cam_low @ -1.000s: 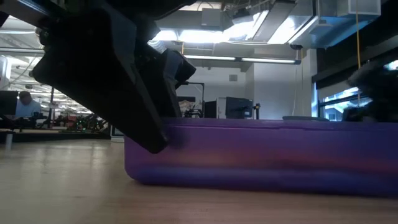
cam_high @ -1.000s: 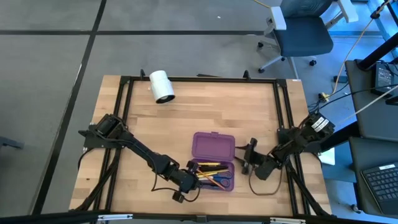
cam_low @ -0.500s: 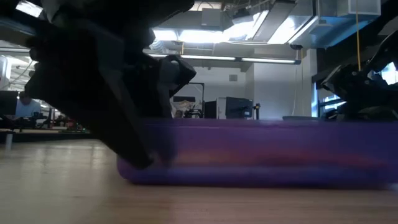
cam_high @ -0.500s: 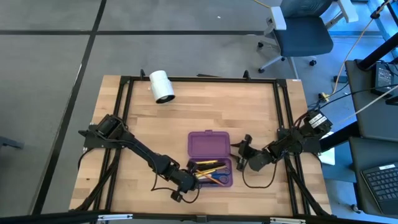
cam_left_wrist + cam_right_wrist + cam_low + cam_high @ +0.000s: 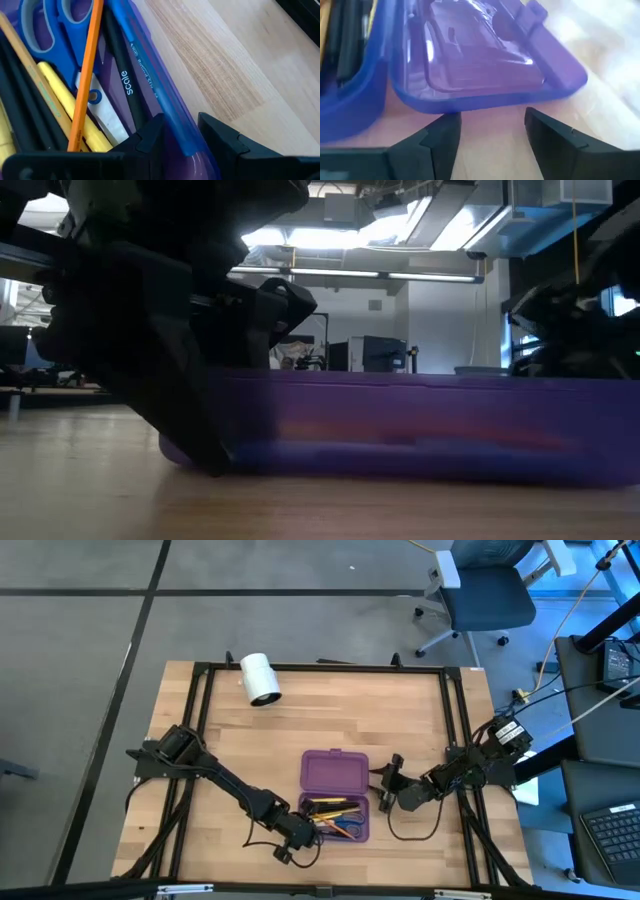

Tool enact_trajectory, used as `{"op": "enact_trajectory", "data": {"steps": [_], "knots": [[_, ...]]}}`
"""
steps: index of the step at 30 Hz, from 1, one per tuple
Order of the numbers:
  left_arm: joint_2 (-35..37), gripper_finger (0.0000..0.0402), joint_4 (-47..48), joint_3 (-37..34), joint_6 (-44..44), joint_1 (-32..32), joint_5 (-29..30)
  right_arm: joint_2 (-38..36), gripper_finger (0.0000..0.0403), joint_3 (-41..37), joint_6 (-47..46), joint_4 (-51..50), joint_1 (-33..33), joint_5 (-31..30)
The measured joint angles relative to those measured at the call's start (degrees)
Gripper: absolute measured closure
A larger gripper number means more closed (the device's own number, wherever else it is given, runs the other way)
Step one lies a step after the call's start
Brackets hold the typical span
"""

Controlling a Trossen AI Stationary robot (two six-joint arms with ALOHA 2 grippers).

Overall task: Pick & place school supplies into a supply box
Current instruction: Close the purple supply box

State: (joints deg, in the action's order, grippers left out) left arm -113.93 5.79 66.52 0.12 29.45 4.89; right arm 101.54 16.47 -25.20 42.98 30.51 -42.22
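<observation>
The purple supply box [image 5: 335,795] lies open on the table, its lid half [image 5: 335,772] on the far side and its tray half [image 5: 345,822] on the near side. In the tray lie several pens and pencils [image 5: 85,85] and the blue-handled scissors [image 5: 55,25]. My left gripper [image 5: 303,829] is at the tray's left end, part open around its wall. My right gripper [image 5: 385,788] is open at the box's right end, its fingers [image 5: 440,137] just short of the lid's rim [image 5: 485,102]. My left gripper straddles the tray half's wall [image 5: 176,131] at the box's left end, one finger [image 5: 150,136] inside the tray and one [image 5: 220,136] outside. It comes from the table's left, slanting down. The box rests flat on the table. My right gripper stands by the lid's rim; I cannot tell whether it touches.
A white cylinder roll [image 5: 260,678] lies at the table's far left. A black frame rail [image 5: 320,668] runs around the tabletop. Bare wood lies between the roll and the box. Beyond the table stand an office chair [image 5: 485,590] and desks.
My right gripper has gone toward the table's left edge, up to the box's right end. The open box has slid a little toward the table's left edge, staying flat on the table.
</observation>
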Motion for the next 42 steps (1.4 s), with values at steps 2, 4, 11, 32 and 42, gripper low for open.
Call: {"op": "enact_trajectory", "data": {"steps": [2,4,11,32,42], "knots": [[0.0,0.029,-0.1,0.0,0.6,0.0,0.0,0.0,0.0178,0.0,-3.6,0.3,-1.9,2.8],[0.0,0.029,0.0,0.0,0.9,0.0,0.0,-0.1,0.0178,0.0,-5.6,0.5,-3.9,5.6],[0.0,0.029,0.3,0.0,2.7,-0.1,-0.8,0.1,0.0178,-0.1,12.9,6.4,-6.8,9.3],[0.1,0.029,1.3,0.0,2.1,-0.3,-2.1,-1.3,0.0178,2.5,43.0,14.9,-9.6,7.4],[0.1,0.029,1.4,0.0,1.3,-0.3,-1.7,-8.9,0.0178,2.1,50.9,15.1,-5.4,5.0]]}}
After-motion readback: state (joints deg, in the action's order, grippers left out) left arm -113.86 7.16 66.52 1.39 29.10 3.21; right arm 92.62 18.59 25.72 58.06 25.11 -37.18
